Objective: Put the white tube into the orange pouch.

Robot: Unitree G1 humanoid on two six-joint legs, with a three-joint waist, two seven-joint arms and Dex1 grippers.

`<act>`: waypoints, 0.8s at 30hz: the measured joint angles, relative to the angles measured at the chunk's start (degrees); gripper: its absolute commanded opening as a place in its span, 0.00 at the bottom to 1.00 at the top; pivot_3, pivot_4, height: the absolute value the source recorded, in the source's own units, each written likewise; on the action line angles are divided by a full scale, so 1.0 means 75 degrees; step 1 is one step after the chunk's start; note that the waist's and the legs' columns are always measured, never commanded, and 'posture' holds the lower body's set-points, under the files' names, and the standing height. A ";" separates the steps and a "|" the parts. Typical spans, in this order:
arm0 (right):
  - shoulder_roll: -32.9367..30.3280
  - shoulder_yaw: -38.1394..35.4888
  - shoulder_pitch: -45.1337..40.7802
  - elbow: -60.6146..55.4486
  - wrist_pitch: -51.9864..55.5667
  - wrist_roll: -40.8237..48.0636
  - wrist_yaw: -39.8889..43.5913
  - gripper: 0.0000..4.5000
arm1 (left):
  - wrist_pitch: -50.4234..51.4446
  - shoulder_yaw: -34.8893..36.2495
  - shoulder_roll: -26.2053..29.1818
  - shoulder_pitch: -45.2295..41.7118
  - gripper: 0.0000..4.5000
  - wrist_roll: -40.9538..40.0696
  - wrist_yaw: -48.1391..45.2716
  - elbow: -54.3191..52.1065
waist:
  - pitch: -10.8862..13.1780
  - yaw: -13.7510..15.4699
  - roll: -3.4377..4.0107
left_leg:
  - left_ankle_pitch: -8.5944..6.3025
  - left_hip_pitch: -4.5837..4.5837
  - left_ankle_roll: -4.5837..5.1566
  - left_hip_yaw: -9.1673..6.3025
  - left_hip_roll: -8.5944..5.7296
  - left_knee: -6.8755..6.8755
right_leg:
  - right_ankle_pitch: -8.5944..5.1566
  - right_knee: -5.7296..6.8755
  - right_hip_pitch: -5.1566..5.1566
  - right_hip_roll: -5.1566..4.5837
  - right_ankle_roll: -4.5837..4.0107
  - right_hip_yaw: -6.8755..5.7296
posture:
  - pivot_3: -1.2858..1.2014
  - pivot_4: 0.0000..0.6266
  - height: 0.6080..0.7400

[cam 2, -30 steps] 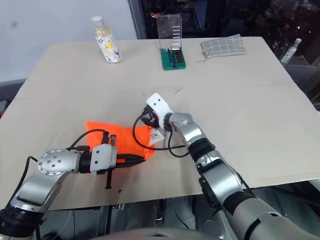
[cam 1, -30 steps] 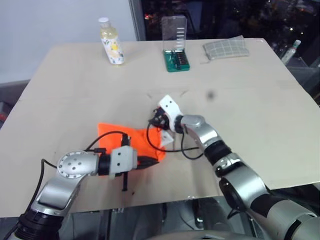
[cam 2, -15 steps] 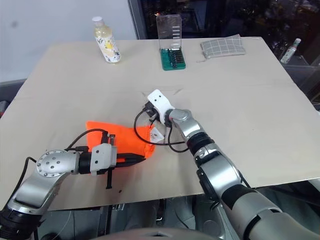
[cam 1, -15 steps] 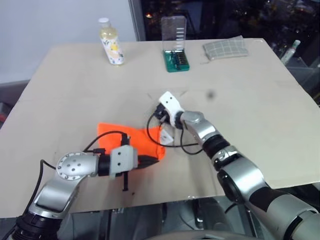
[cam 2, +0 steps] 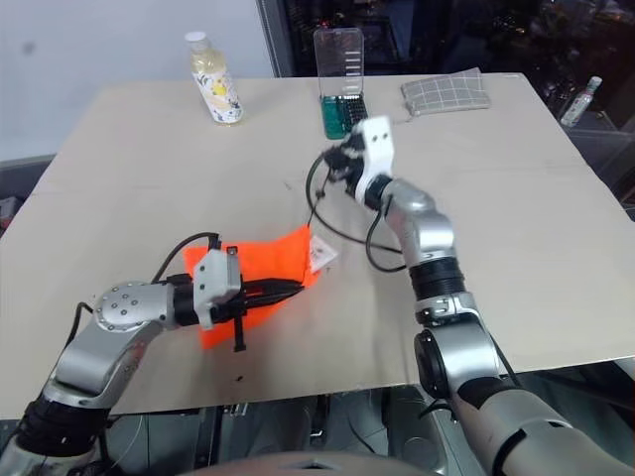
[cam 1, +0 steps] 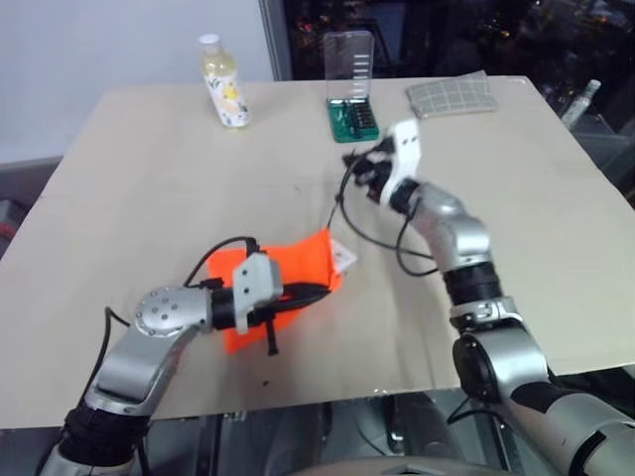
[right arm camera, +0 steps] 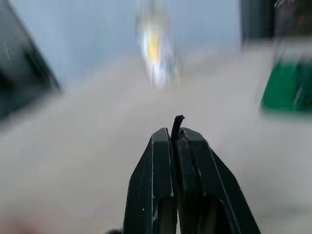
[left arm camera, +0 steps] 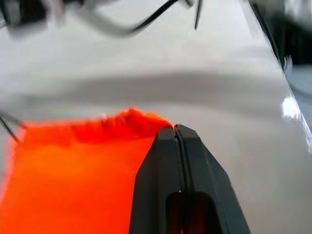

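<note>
Bench (cam 1: 149, 178): pale wooden top carrying all items. Pouch (cam 1: 298, 273): orange, partly lifted off the bench near the middle of the front edge, its mouth end raised and bunched, the rest trailing toward the front-left. Left gripper (cam 1: 316, 294): jaws closed tight on the pouch fabric at its mouth edge; the left wrist view shows the two fingers pressed together with orange cloth gathered at their tips. Tag (cam 1: 342, 257): a small flat white piece shows at the pouch mouth, touching the orange fabric; the tube cannot be seen. Right gripper (cam 1: 355, 164): raised above the bench toward the far middle, jaws closed on the cord (right arm camera: 177, 122), whose dark end pokes out between the fingertips and which runs down toward the pouch. Bottle (cam 1: 222, 83): upright, far-left edge. Green case (cam 1: 352, 114): clear lid standing open, far edge, middle. Grey checked pouch (cam 1: 451, 96): flat, far-right corner.
</note>
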 measured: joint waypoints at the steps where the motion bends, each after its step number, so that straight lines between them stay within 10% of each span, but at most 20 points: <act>1: 0.0011 -0.0211 -0.0024 -0.0327 0.0313 0.0286 -0.0182 0.02 | 0.0293 0.0019 -0.0193 -0.0156 0.00 -0.0230 0.0179 0.0000 | 0.0003 0.0006 0.0004 | 0.0000 0.0000 0.0001 -0.0003 -0.0001 0.0001 | 0.0000 0.0007 -0.0001 -0.0001 0.0000 -0.0002 | 0.52 0.24 1.00; 3: 0.0015 -0.0810 -0.0300 -0.0881 0.0969 0.0974 -0.0778 0.02 | 0.1198 0.0157 -0.0846 -0.0778 0.00 -0.1048 0.0850 0.0048 | 0.0010 0.0034 0.0004 | 0.0001 -0.0008 0.0001 -0.0012 -0.0001 0.0025 | 0.0000 0.0023 0.0000 -0.0001 0.0001 -0.0012 | 0.52 0.24 1.00; 8: -0.0193 -0.1369 -0.1486 -0.1493 0.1434 0.1785 -0.1509 0.00 | 0.2666 0.0818 -0.1596 -0.2309 0.43 -0.2704 0.2057 0.0216 | 0.0011 0.0032 -0.0002 | 0.0001 -0.0003 0.0002 -0.0013 -0.0006 0.0058 | -0.0001 0.0028 0.0016 0.0000 0.0002 -0.0017 | 0.52 0.24 1.00; 16: -0.1048 -0.1601 -0.3768 -0.0745 0.1391 0.2127 -0.1736 0.00 | 0.3291 0.1534 -0.2206 -0.4257 0.43 -0.3004 0.3755 0.1599 | 0.0009 0.0013 -0.0008 | -0.0003 -0.0012 0.0009 0.0000 -0.0019 0.0052 | -0.0001 0.0020 0.0012 0.0003 0.0001 -0.0013 | 0.52 0.24 1.00; 24: -0.1137 -0.0756 -0.2776 -0.0964 0.1405 0.1840 -0.1619 0.00 | 0.2957 0.0827 -0.2187 -0.5607 0.43 -0.1874 0.3575 0.1986 | 0.0011 0.0096 -0.0007 | -0.0005 -0.0030 0.0012 0.0000 -0.0018 0.0035 | 0.0000 -0.0004 0.0006 -0.0007 0.0002 -0.0014 | 0.52 0.24 1.00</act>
